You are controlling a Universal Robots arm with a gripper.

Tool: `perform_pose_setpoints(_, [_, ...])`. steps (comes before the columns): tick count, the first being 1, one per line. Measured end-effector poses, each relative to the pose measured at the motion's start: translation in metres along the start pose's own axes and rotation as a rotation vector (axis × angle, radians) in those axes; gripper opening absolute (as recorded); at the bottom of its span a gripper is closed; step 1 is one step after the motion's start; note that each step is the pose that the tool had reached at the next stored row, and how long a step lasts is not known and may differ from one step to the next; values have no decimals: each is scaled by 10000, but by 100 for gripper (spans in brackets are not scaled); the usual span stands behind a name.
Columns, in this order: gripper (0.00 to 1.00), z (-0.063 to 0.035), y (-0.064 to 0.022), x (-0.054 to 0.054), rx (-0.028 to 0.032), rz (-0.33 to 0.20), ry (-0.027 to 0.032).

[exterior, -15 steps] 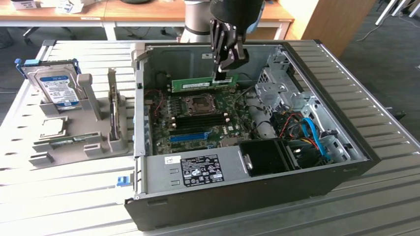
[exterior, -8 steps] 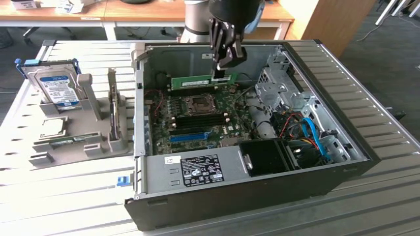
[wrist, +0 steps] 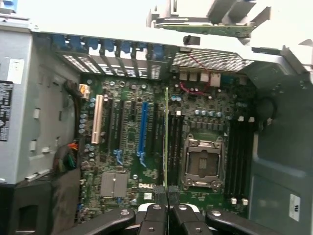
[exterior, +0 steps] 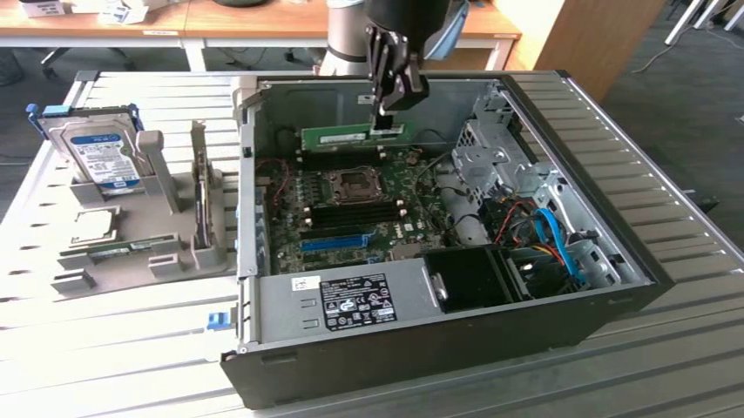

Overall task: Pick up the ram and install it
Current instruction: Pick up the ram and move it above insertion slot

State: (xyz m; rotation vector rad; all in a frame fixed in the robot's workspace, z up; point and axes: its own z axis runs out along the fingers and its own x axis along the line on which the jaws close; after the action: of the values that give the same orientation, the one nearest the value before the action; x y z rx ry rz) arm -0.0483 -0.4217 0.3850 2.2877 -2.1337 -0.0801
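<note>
Holds the ram (exterior: 348,137) in the claw (exterior: 388,124), pinched narrow across its thin faces, toward one end of the upper edge. Hangs long edge down inside the open computer case (exterior: 465,353), above the motherboard (exterior: 337,209). Probably handles light and stiff but fragile. Best taken by the bare board edges, clear of chips and contacts.
</note>
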Motion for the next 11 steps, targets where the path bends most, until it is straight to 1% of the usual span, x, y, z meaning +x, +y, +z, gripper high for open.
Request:
perform_pose_setpoints(3, [12,14,-5,-75,0,1,-1])
perform_pose_setpoints(11, [12,34,-12,-190,1,5,-2])
